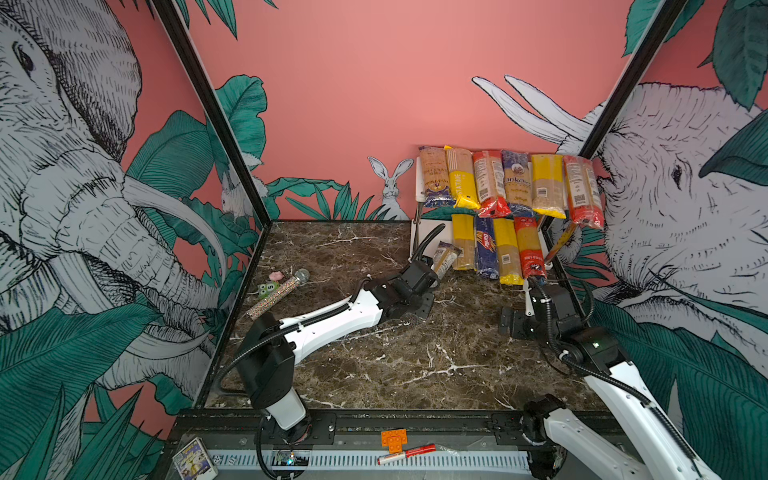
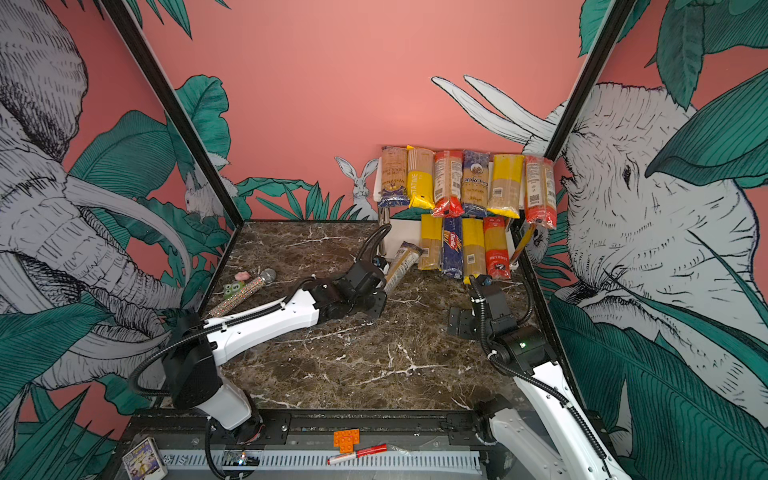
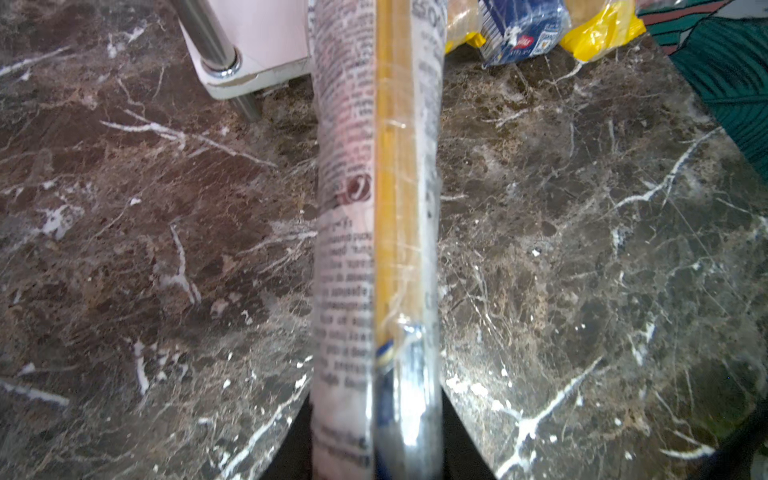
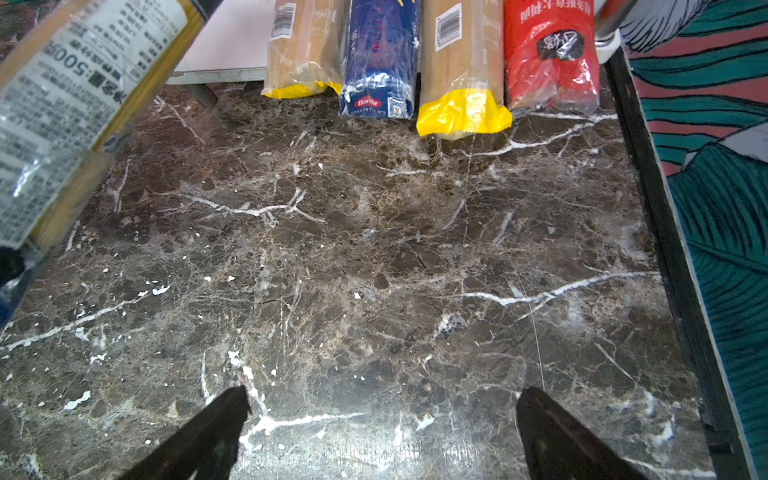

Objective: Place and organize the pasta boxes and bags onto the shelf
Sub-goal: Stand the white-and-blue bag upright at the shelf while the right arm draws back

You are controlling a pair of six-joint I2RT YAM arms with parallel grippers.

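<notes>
Placing step in hand: right pincer [image 4: 382, 432] gaping, empty, short of shelf [image 3: 270, 37]; left pincer [image 1: 432, 270] clamped on clear spaghetti pack [image 1: 446, 254], tilted, nose at lower board [image 4: 232, 45]. Next, probably: level pack, slide onto bare board end.

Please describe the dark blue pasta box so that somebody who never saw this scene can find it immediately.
Find the white two-level shelf in the far right corner of the table. On its lower level four packs lie side by side; the box is second from the left. Among them it alone is dark blue with the Barilla name, between two yellow-ended bags.
</notes>
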